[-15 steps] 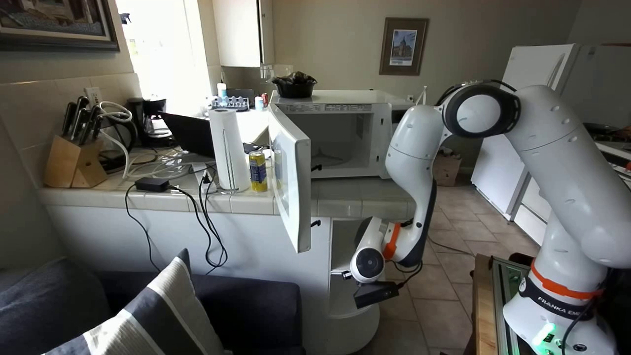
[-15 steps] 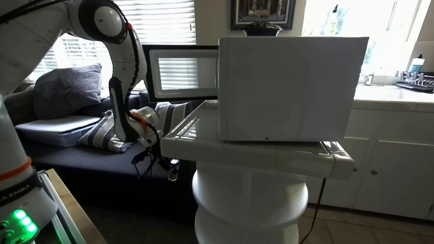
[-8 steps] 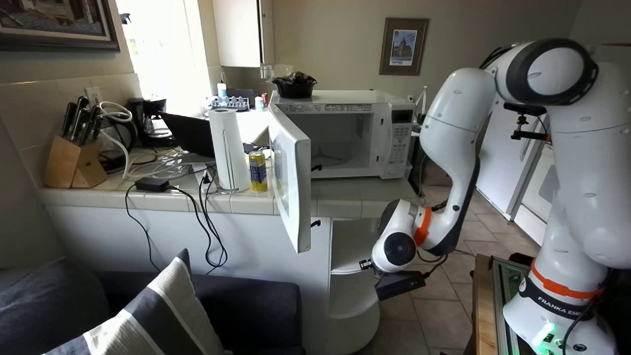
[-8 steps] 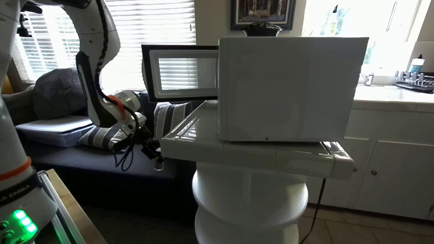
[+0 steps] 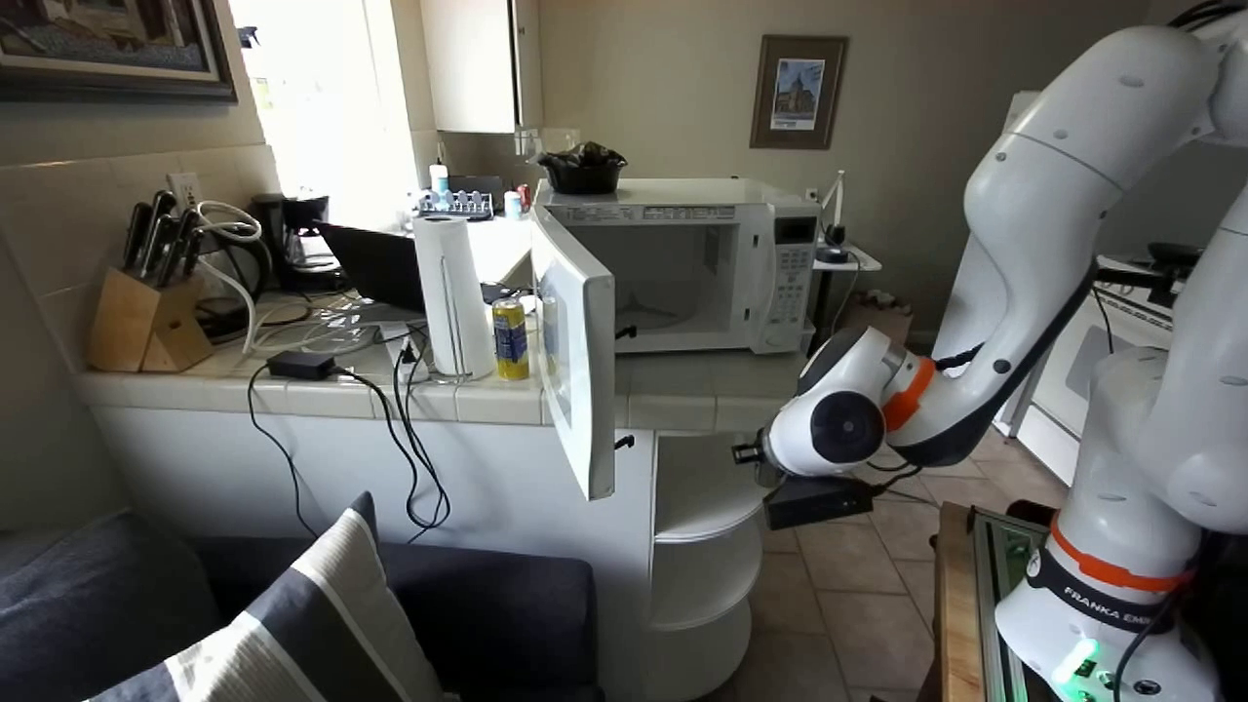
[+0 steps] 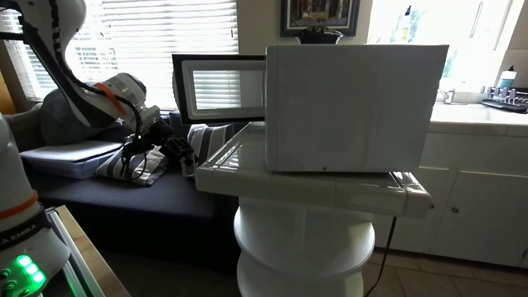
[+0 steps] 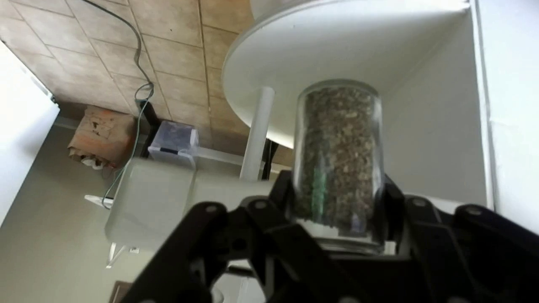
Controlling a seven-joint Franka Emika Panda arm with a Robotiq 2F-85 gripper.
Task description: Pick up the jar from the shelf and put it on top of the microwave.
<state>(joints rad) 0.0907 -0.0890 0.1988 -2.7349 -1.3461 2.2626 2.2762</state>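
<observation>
The jar (image 7: 339, 151) is clear glass with brown, coarse contents. In the wrist view it stands between the two black fingers of my gripper (image 7: 337, 195), which press on its sides. In an exterior view the jar (image 6: 188, 170) hangs under the gripper (image 6: 187, 154), just off the counter's corner. The gripper (image 5: 749, 454) is in front of the shelf (image 5: 704, 487), near its top tier's height. The white curved tiers of the shelf (image 6: 305, 251) are under the counter. The microwave (image 5: 786, 283) stands on the counter with its door (image 5: 585, 370) swung open. Its side (image 6: 354, 107) faces an exterior view.
A black bowl (image 5: 583, 173) sits on the microwave's top at the back corner. The counter edge (image 6: 231, 181) juts out close to the gripper. A paper towel roll (image 5: 453, 302) and a can (image 5: 510, 338) stand beside the open door. A sofa (image 6: 173, 198) lies behind.
The gripper has risen with the jar and drawn back from the shelf toward the robot's base. The arm has folded back. The microwave and its open door have not moved.
</observation>
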